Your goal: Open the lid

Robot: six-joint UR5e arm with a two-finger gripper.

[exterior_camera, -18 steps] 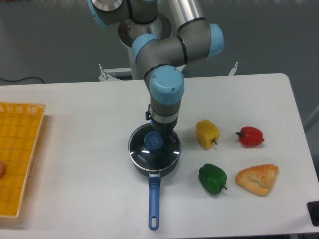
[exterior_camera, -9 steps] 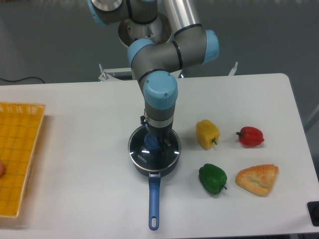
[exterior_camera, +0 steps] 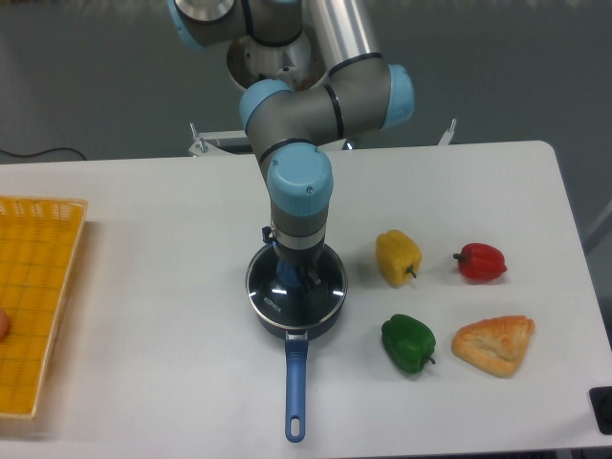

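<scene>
one tool [exterior_camera: 295, 278] sits over the lid [exterior_camera: 296, 292].

We saw the arm reach down from the counter's rear edge toward its centre, wrist vertical. The gripper [exterior_camera: 295, 278] pointed straight down; its fingers were mostly hidden beneath the wrist, so their spread was unclear.

A white table [exterior_camera: 143, 220] with rounded corners fills most of the view. Behind its far edge lies a dark grey floor [exterior_camera: 86, 67], evenly lit and without strong shadows. A black cable [exterior_camera: 38, 153] runs along the floor near the table's far left edge. A white bracket [exterior_camera: 215, 142] stands at the far edge.
</scene>
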